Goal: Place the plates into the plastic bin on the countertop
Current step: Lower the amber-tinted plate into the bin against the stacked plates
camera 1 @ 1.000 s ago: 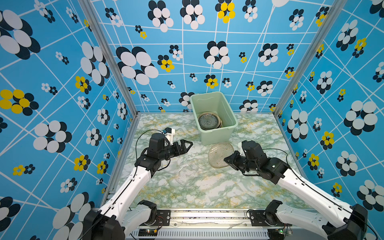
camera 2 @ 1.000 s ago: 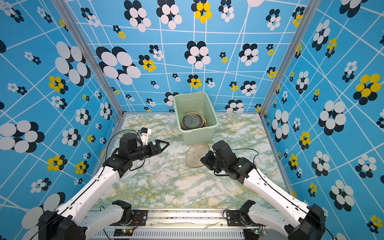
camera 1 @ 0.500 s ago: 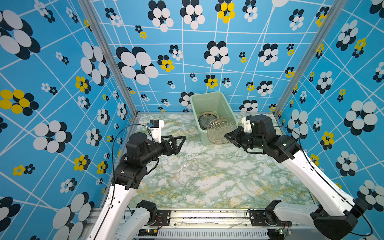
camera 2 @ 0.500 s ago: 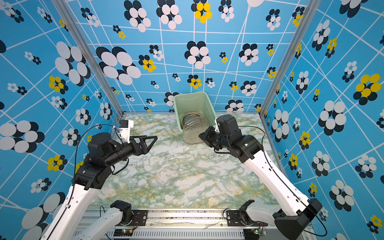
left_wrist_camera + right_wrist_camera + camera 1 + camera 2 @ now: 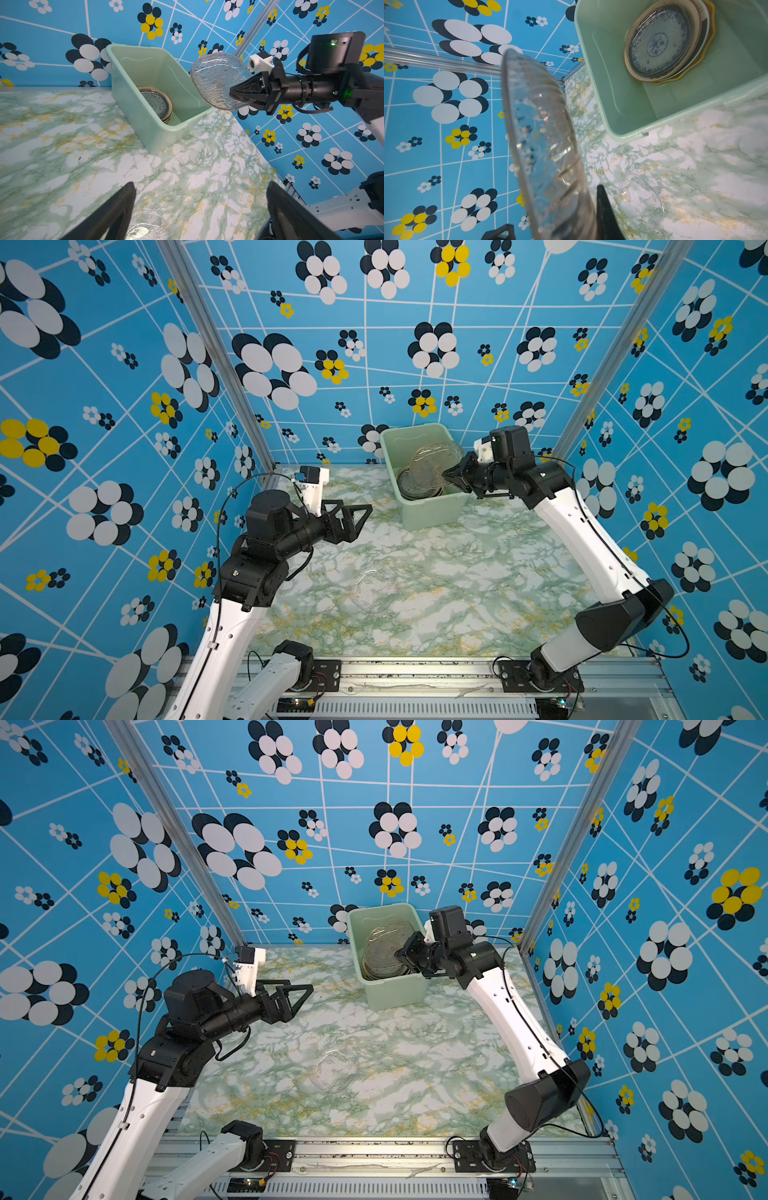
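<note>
In both top views the plastic bin (image 5: 432, 512) is seen at the 12 o'clock edge of the countertop (image 5: 478, 593), with a stack of plates (image 5: 405, 489) lying flat inside. A ribbed glass plate (image 5: 434, 464) is pinched by its rim in the right gripper (image 5: 451, 479), whose jaws are closed tight on it. It is held tilted above the bin's 3 o'clock side, its long axis running from about 7 to 1 o'clock. The left gripper (image 5: 359, 512) is spread wide and empty, raised over the countertop near 10 o'clock and pointed toward 3 o'clock. A clear plate (image 5: 372, 591) (hard to make out against the marble) lies flat just toward 7 o'clock of the countertop's middle. In the left wrist view the ribbed glass plate (image 5: 216, 83) is shown steeply tilted, one broad face turned toward the left arm, raised clear of the plastic bin (image 5: 145, 126); the left fingers (image 5: 116, 214) are seen far apart with nothing between them. In the right wrist view the ribbed glass plate (image 5: 542, 145) is seen nearly edge-on, and a blue-patterned plate (image 5: 658, 43) is visible in the stack.
</note>
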`<state>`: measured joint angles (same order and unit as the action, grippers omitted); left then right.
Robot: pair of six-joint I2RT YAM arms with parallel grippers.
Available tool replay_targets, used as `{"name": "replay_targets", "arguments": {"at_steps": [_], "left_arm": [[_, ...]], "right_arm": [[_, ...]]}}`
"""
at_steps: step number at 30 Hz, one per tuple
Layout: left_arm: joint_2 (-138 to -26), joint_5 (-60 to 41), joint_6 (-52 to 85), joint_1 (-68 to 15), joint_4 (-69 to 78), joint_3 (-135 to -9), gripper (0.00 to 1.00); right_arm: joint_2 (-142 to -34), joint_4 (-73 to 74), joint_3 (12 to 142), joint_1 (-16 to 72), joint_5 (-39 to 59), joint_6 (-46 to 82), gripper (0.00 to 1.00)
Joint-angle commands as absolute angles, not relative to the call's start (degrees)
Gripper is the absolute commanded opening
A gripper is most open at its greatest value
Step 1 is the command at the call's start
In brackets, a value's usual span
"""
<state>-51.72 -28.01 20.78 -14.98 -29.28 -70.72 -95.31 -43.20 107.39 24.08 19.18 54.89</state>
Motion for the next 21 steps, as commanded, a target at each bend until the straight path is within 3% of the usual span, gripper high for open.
{"name": "replay_targets", "arguments": {"at_steps": [1,11,21], "left_arm": [[-52.77,-29.07,17.45,-15.37,-31.42,-72.51,0.99],[-58.44,-25.79,15.80,-19.48,-29.74,-72.66,0.99],[-67.25,-23.53,15.03,-23.19,-26.82,-75.18,0.99]], "right_arm": [[-102.91,-50.21,116.65,22.14,21.17,47.75,0.00],[-135.96,-72.02,161.21,16.93,22.84,39.48,0.00],[-140.68,-59.69,151.73,16.03,28.14,43.91,0.00]]}}
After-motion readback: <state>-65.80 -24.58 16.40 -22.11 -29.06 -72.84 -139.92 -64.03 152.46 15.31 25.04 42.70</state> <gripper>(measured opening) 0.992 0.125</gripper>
